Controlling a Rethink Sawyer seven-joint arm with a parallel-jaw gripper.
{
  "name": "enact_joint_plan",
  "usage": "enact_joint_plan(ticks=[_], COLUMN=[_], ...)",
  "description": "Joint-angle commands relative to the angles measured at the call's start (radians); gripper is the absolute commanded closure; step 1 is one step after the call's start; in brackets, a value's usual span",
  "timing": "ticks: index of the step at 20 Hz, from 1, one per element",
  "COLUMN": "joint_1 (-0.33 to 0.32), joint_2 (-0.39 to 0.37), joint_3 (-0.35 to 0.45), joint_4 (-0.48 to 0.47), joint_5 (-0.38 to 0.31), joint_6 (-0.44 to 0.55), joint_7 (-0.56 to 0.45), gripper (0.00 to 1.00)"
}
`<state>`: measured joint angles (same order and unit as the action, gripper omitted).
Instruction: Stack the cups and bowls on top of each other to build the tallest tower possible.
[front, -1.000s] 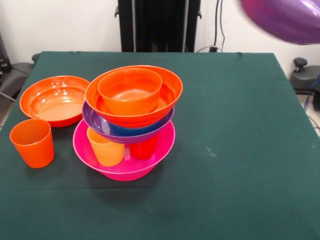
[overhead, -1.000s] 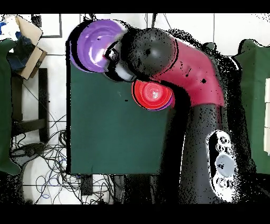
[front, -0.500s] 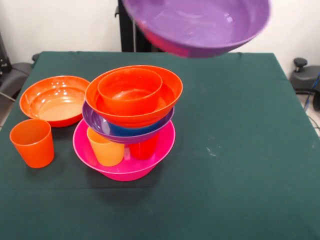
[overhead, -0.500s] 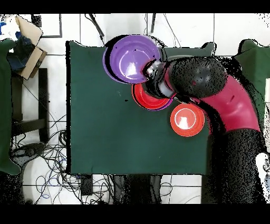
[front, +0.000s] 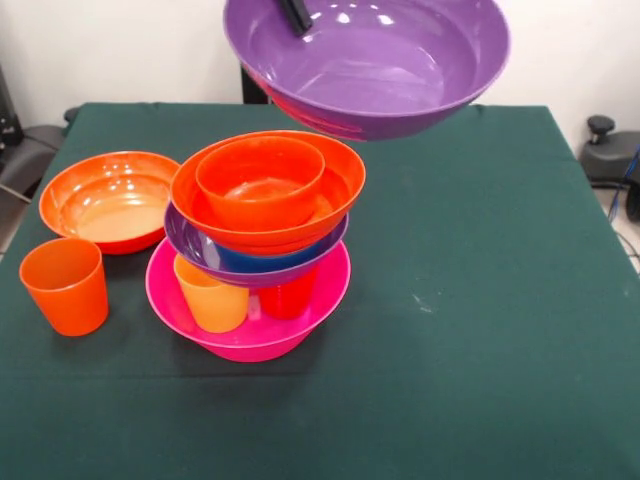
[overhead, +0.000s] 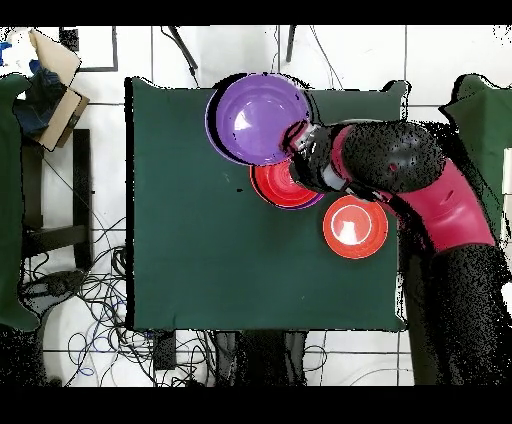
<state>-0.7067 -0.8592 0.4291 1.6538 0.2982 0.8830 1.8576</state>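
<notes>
A big purple bowl (front: 380, 70) hangs in the air above and just right of the tower, open side up. My gripper (front: 296, 16) is shut on its rim; one black finger shows inside the bowl's left edge. In the overhead view the gripper (overhead: 301, 141) sits at the edge of the purple bowl (overhead: 260, 118). The tower has a pink bowl (front: 320, 290) as base, holding a yellow cup (front: 212, 296) and a red cup (front: 288, 297). On these rest a second purple bowl (front: 190, 240), a blue bowl (front: 262, 259), a wide orange bowl (front: 345, 180) and a small orange bowl (front: 260, 182).
Left of the tower, another wide orange bowl (front: 108, 200) stands on the green table (front: 480, 300), with an orange cup (front: 65, 285) in front of it. In the overhead view the red arm (overhead: 440, 200) reaches over the table's right side.
The purple bowl has swung in from the front view's upper right to above the tower and levelled out. The tower and loose pieces have not moved.
</notes>
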Motion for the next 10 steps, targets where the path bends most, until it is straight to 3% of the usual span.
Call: enact_joint_plan(ticks=[1, 10], joint_1=[-0.038, -0.169], joint_2=[0.073, 0.059], joint_3=[0.183, 0.323], joint_4=[0.119, 0.217], joint_5=[-0.083, -0.13], joint_6=[-0.071, -0.105], joint_7=[-0.317, -0.308], gripper=[1.0, 1.0])
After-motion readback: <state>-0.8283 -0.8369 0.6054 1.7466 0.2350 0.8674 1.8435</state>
